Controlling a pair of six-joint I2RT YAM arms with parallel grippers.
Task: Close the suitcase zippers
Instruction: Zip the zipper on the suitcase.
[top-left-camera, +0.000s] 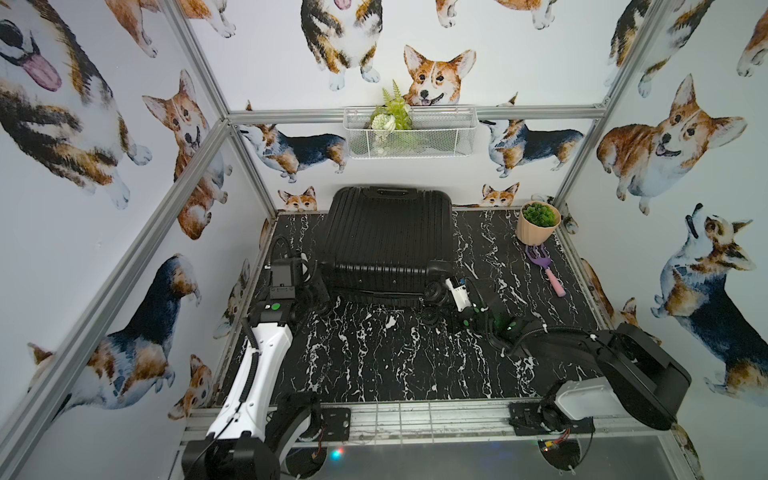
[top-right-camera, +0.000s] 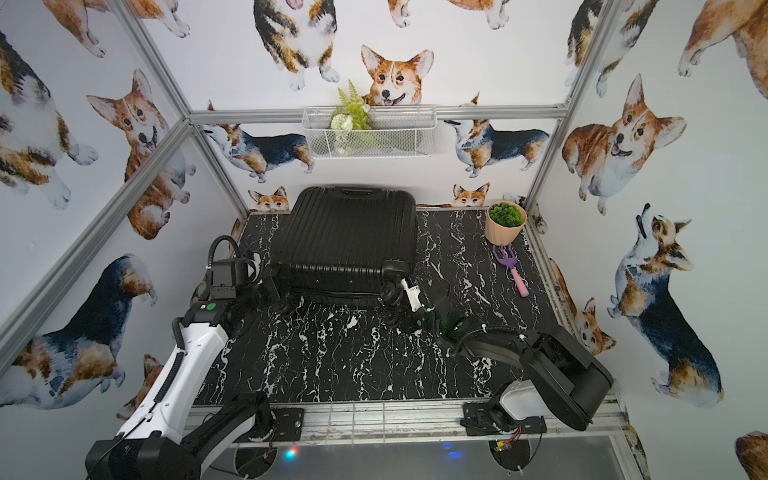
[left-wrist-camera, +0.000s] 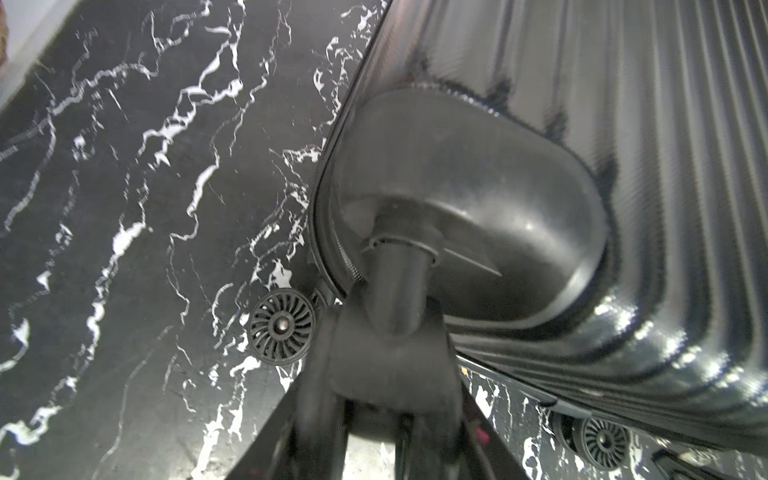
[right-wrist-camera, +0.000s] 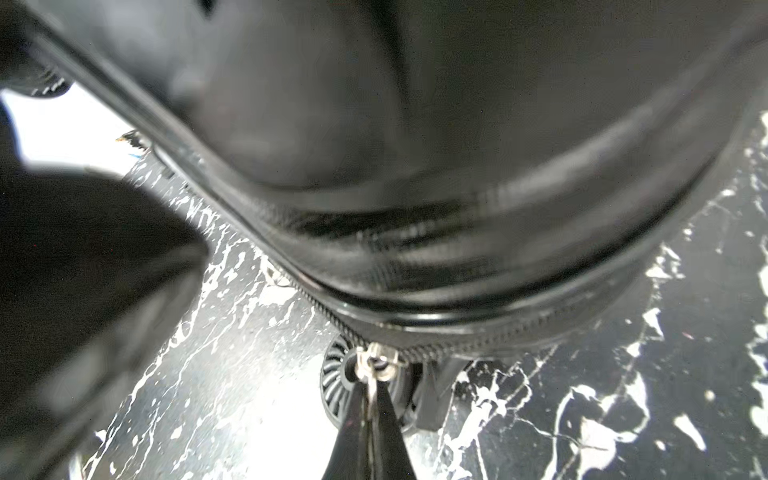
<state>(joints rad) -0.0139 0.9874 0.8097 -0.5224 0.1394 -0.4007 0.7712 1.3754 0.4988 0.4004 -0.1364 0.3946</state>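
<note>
The black ribbed suitcase (top-left-camera: 386, 237) (top-right-camera: 349, 237) lies flat at the back middle of the marble table. My left gripper (top-left-camera: 320, 291) (left-wrist-camera: 386, 332) is at its near left corner, shut on a wheel caster that sticks out of the corner cap. My right gripper (top-left-camera: 441, 284) (right-wrist-camera: 370, 390) is at the near right corner, low by the wheels. Its fingers are pinched together on the silver zipper pull (right-wrist-camera: 376, 365). The zipper track (right-wrist-camera: 478, 336) (left-wrist-camera: 345, 266) runs round the rim; beside the pull the teeth look joined on one side and parted on the other.
A peach pot with a green plant (top-left-camera: 538, 222) stands at the back right. In front of it lies a purple and pink toy rake (top-left-camera: 544, 266). A white wire basket (top-left-camera: 409, 131) hangs on the back wall. The lower suitcase wheels (left-wrist-camera: 281, 326) rest on the table.
</note>
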